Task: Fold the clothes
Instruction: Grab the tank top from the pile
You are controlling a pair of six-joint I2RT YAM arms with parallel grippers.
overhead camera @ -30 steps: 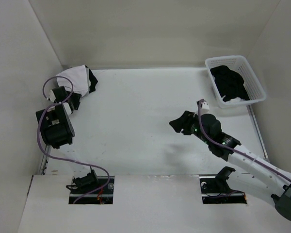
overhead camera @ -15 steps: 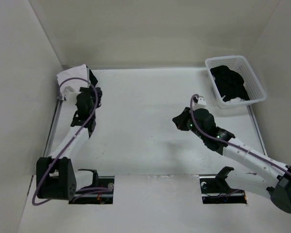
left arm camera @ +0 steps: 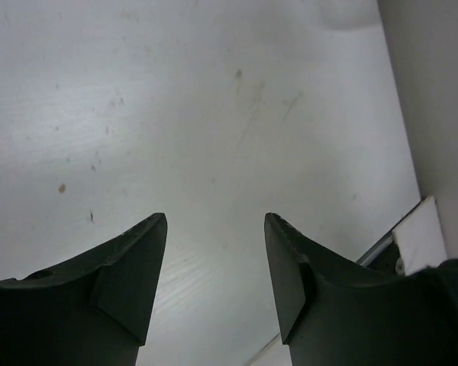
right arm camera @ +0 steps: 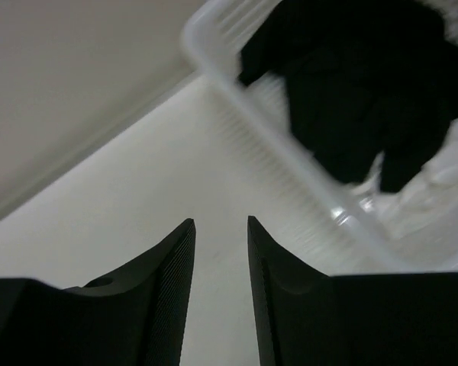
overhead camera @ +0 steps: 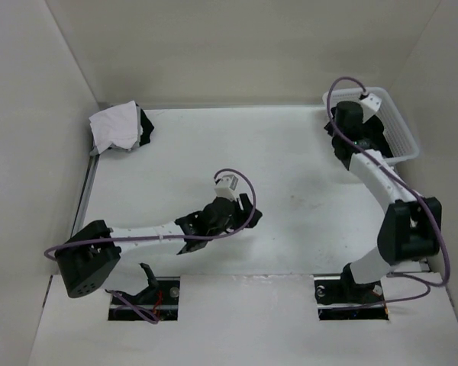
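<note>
A folded white and black pile of clothes point(overhead camera: 118, 126) lies at the table's back left corner. More black clothes point(overhead camera: 375, 139) point(right arm camera: 351, 84) fill the white lattice basket point(overhead camera: 404, 136) point(right arm camera: 332, 206) at the back right, with a bit of white fabric point(right arm camera: 435, 191) under them. My left gripper point(overhead camera: 244, 216) point(left arm camera: 214, 217) hangs open over bare table near the front middle, holding nothing. My right gripper point(overhead camera: 342, 130) point(right arm camera: 220, 221) is at the basket's near left corner, jaws apart with only table showing between them.
White walls enclose the table point(overhead camera: 290, 175) on the left, back and right. A metal rail point(overhead camera: 86, 191) runs along the left edge. The left arm point(overhead camera: 145, 231) stretches low across the front of the table.
The left arm has swung from the back left pile to the front middle of the table. The right arm has moved from the table's middle to the basket.
</note>
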